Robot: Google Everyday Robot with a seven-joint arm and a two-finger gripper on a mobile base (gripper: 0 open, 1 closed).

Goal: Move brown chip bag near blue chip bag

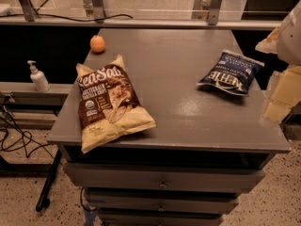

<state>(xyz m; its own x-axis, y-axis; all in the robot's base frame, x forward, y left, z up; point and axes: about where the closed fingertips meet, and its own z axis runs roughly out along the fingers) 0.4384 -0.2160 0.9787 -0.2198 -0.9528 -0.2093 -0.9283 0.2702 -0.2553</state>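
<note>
The brown chip bag (109, 106) lies flat at the front left of the grey table (188, 121), its lower corner reaching the front edge. The blue chip bag (231, 72) lies flat at the right side of the table, further back. A wide bare stretch of tabletop separates the two bags. My gripper (282, 79) shows as pale blurred shapes at the right edge of the camera view, to the right of the blue bag and far from the brown bag. It holds nothing that I can see.
An orange (97, 43) sits at the table's back left corner. A white pump bottle (37, 77) stands on a lower ledge to the left. Cables (19, 140) trail on the floor at the left. A railing (150, 22) runs behind the table.
</note>
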